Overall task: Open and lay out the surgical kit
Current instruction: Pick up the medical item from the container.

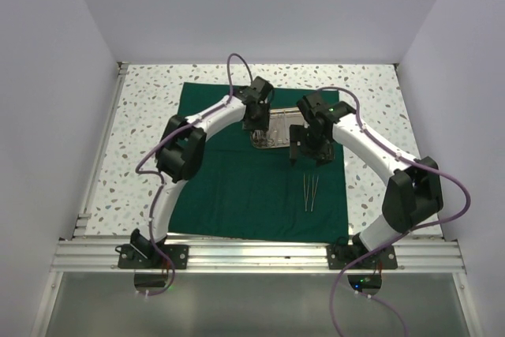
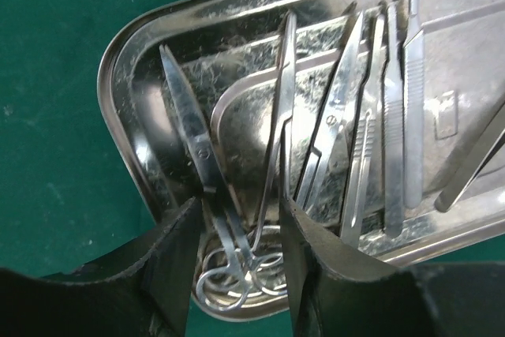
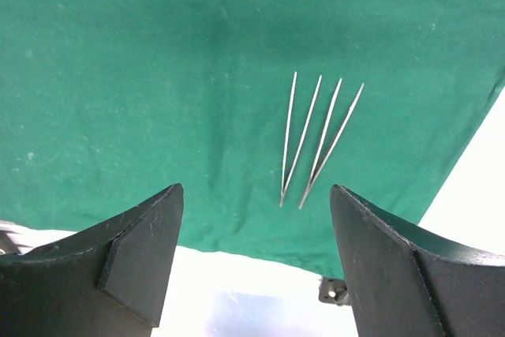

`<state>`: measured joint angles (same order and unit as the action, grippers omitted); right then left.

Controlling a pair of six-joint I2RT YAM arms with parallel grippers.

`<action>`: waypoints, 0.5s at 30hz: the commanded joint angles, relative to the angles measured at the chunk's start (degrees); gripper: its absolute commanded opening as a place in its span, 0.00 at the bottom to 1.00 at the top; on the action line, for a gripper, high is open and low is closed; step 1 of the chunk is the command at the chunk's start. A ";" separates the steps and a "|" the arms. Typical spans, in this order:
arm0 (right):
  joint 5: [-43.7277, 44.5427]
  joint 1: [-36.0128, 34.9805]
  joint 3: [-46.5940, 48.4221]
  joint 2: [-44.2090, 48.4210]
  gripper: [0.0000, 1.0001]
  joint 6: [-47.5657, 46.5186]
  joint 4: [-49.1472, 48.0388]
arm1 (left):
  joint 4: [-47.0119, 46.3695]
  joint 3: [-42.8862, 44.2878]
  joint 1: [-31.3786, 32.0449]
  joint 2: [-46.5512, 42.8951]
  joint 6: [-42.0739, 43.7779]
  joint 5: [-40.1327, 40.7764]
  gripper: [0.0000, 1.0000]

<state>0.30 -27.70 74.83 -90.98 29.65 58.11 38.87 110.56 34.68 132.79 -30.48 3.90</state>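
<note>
The scissors (image 2: 207,159) in the tray (image 2: 110,76) lay between the half-parted fingers (image 2: 170,274) of the left tool (image 2: 241,219), grip unclear; the tweezers (image 3: 322,147) lay just ahead of the wide-open right tool (image 3: 256,195).

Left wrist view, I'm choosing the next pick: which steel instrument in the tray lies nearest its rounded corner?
The broad-bladed steel scissors, leftmost in the shiny steel tray; the slimmer instruments all lie further right.
</note>
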 commanded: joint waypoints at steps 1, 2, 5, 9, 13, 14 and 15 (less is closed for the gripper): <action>-0.38 0.11 2.08 1.42 0.79 -1.70 4.12 | 2.43 3.34 0.57 2.11 -0.81 3.04 0.48; 0.49 0.11 2.34 1.42 0.79 -1.70 4.29 | 2.78 3.52 0.57 2.38 -0.81 3.39 0.48; 0.58 0.19 2.78 1.33 0.79 -1.96 4.65 | 3.84 3.78 0.74 3.35 -0.81 4.45 0.46; 0.76 0.72 3.57 0.80 0.78 -2.05 5.00 | 6.47 4.31 1.01 4.93 -1.51 5.59 0.40; 0.67 1.34 4.19 0.63 0.78 -2.23 5.26 | 8.23 3.96 1.10 6.42 -1.86 6.56 0.32; 0.58 1.25 4.27 0.63 0.78 -2.31 5.26 | 8.50 3.78 1.18 6.69 -1.95 6.56 0.30; 0.58 1.68 4.19 0.63 0.78 -2.31 5.26 | 9.02 3.52 1.18 6.95 -2.13 6.38 0.26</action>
<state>0.54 -26.68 76.93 -90.98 28.60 61.84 41.87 114.45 35.81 135.98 -31.27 8.38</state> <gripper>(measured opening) 0.778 0.289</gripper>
